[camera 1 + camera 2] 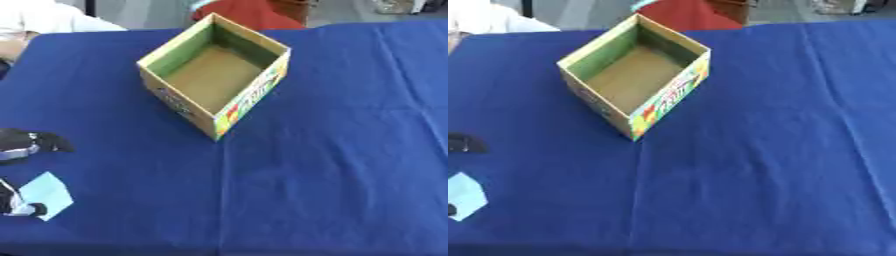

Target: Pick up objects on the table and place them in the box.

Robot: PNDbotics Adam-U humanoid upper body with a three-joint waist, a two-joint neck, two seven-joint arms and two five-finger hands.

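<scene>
An open cardboard box (252, 98) with a printed side and a green inner wall stands on the blue tablecloth, left of centre and toward the back; its brown floor shows nothing inside. A flat light-blue piece (49, 194) lies on the cloth at the lower left. My left hand (30, 142) shows only partly at the left edge. Its black fingers lie above the piece and its thumb (21, 207) touches the piece's lower left corner. The hand is spread open around the piece. My right hand shows in neither view.
The blue cloth (341, 160) spreads wide to the right of the box and toward the front, with a few creases. A red shape (249, 12) and white fabric (52, 20) sit beyond the table's far edge.
</scene>
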